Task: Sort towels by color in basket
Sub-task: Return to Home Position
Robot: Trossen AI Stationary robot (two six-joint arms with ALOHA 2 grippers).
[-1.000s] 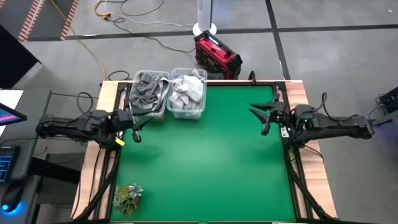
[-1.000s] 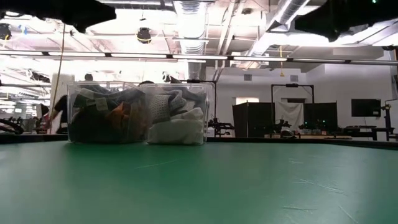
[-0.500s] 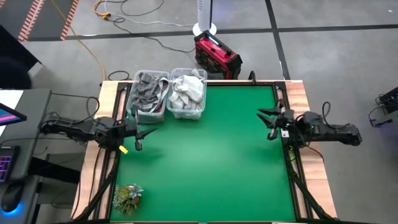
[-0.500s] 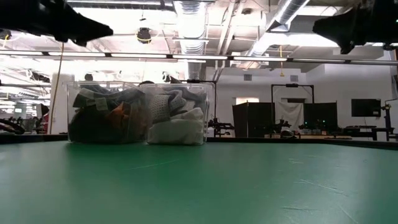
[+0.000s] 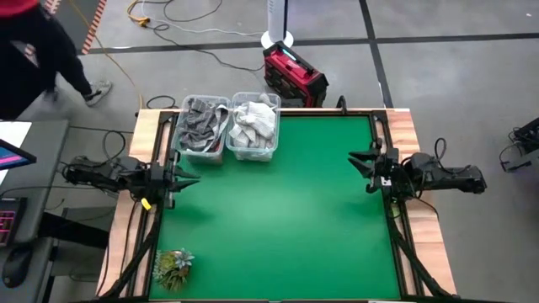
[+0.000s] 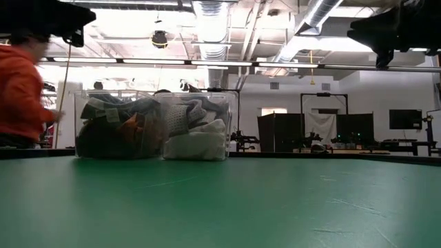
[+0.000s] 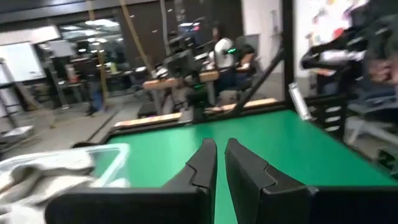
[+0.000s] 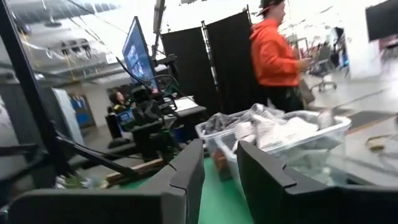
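Note:
Two clear baskets stand side by side at the table's far left. The left basket (image 5: 200, 126) holds dark grey and plaid towels (image 6: 114, 127), with an orange one among them. The right basket (image 5: 255, 126) holds white and light grey towels (image 6: 196, 134). My left gripper (image 5: 189, 178) (image 7: 221, 144) hovers at the table's left edge, just near of the baskets. It points level across the table, shut and with nothing in it. My right gripper (image 5: 362, 162) (image 8: 219, 146) hovers at the right edge, open and with nothing in it, pointing toward the baskets.
A small green plant (image 5: 173, 268) lies at the near left corner. The green mat (image 5: 278, 219) spreads between the two arms. A red case (image 5: 293, 76) sits on the floor behind the table. A person in orange (image 6: 21, 89) walks past beyond the far left corner.
My left gripper has drawn back toward the table's left edge, sunk and tipped from pointing slightly down to level. Its fingers have shut on nothing. My right gripper has drawn back toward the right edge and sunk. A person in orange has walked into view at the far left.

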